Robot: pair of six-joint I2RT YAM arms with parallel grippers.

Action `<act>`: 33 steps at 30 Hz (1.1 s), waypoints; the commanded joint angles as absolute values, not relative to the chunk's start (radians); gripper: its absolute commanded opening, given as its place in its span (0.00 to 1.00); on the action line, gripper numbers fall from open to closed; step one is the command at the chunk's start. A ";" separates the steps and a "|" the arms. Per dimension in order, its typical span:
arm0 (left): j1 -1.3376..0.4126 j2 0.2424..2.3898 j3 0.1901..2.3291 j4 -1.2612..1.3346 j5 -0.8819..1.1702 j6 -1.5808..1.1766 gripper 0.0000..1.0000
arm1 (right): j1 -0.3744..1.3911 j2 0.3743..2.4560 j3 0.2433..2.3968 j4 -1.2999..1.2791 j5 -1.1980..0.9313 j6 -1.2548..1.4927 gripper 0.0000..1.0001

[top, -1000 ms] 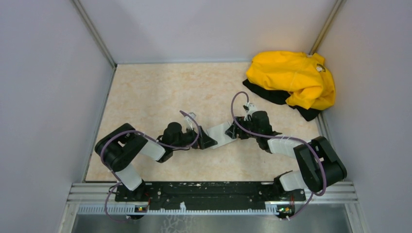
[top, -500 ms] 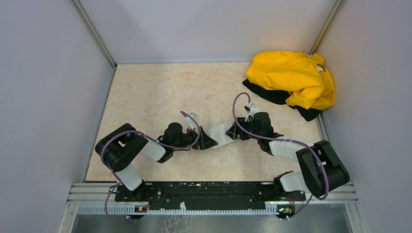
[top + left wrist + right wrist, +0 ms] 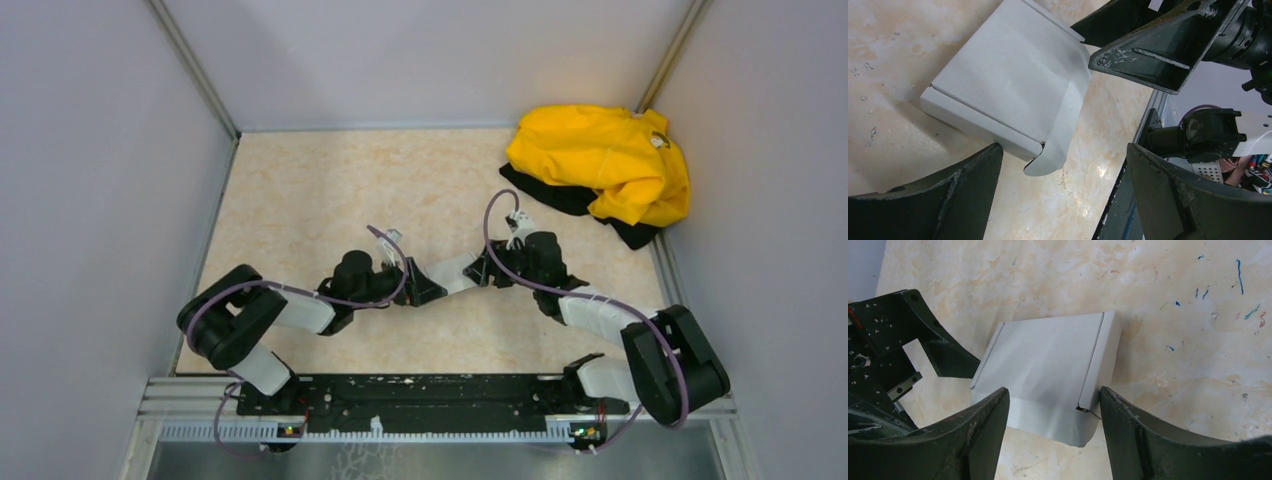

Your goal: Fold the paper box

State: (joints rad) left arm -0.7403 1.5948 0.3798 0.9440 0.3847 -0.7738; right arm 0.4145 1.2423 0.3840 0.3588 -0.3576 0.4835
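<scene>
The paper box (image 3: 456, 272) is a pale grey-white folded cardboard piece tilted up off the beige tabletop between my two grippers. In the left wrist view the box (image 3: 1008, 80) lies just ahead of my left gripper (image 3: 1063, 150), whose jaws are wide open and empty; a rounded flap sticks out toward it. In the right wrist view the box (image 3: 1048, 360) has its near flap between the open jaws of my right gripper (image 3: 1053, 397). In the top view my left gripper (image 3: 425, 288) and right gripper (image 3: 480, 270) face each other across the box.
A yellow garment (image 3: 605, 160) over dark cloth lies at the back right corner. Grey walls enclose the table (image 3: 320, 190) on three sides. The black rail (image 3: 420, 392) runs along the near edge. The right gripper's finger (image 3: 1148, 55) shows in the left wrist view.
The box looks narrower from above, tilted up between the grippers, which have risen a little. The left arm's elbow has swung left and down; the right arm's elbow has moved right and down.
</scene>
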 commanded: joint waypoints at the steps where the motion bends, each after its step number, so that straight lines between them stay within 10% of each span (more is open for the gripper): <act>1: -0.760 1.534 0.403 0.933 0.376 -0.759 0.99 | 0.465 1.193 0.394 0.361 -0.389 0.511 0.66; 33: -0.772 1.329 0.388 0.746 0.341 -0.765 0.99 | 0.515 1.011 0.471 0.166 -0.416 0.541 0.67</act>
State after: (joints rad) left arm -0.7570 1.3628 0.3794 0.7067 0.3202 -0.7483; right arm 0.4900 1.0332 0.4179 0.1303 -0.3336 0.5106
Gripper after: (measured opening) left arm 0.987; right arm 0.669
